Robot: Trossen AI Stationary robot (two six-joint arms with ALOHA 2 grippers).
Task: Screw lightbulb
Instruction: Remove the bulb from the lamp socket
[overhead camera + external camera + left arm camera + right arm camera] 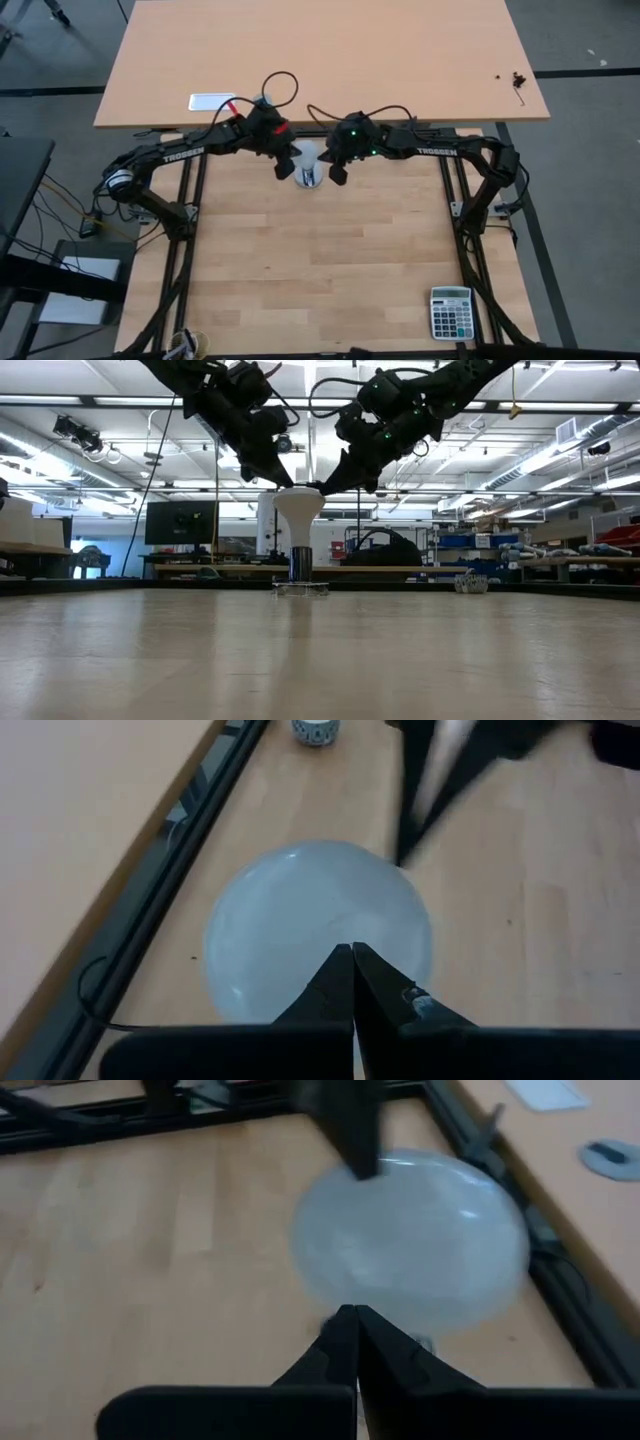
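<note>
The white lightbulb [299, 510] stands upright near the table's far edge. Its wide head is up and its narrow neck is down in a metal socket [300, 564]. From above, the lightbulb [308, 158] shows between the two arms. My left gripper [283, 484] is shut and slants down to the left side of the head. My right gripper [325, 487] is shut too and slants down to the right side. In the wrist views, the lightbulb's pale dome [318, 935] [415, 1240] lies just past each gripper's shut tips [352, 950] [350, 1312]. My left gripper meets the left rim of the bulb's head [365, 1178] with the tips of its shut fingers, slanting down from the table's left. My right gripper meets the opposite rim of the head [398, 860] with its shut fingertips, slanting down from the table's right. The bulb stays upright in its socket.
A calculator [450, 312] lies at the near right corner. Black frame rails [462, 240] run along the table's sides. A second, lighter table [330, 50] beyond the far edge carries a white flat item [212, 101]. Bare wood lies between the bulb and the near edge.
</note>
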